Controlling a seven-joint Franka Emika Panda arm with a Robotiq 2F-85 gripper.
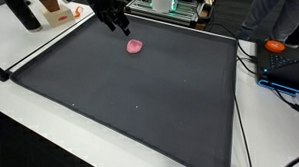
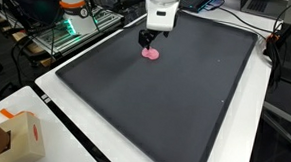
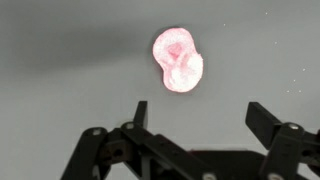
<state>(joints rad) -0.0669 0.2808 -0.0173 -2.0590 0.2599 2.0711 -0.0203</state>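
A small pink, lumpy object lies on the dark mat [image 1: 140, 94]; I see it in both exterior views [image 1: 135, 46] [image 2: 150, 53] and brightly lit in the wrist view [image 3: 178, 60]. My gripper [image 1: 122, 27] [image 2: 147, 38] hovers just above and beside it, near the mat's far edge. In the wrist view the gripper [image 3: 200, 115] stands open, its two black fingers [image 3: 139, 113] spread wide with only bare mat between them. The pink object sits just beyond the fingertips, apart from them.
The mat covers most of a white table [image 2: 64, 107]. A cardboard box [image 2: 20, 140] stands at one table corner. Electronics and a wire rack [image 1: 167, 7] sit behind the mat. An orange object [image 1: 275, 46] and cables lie beside the mat's edge.
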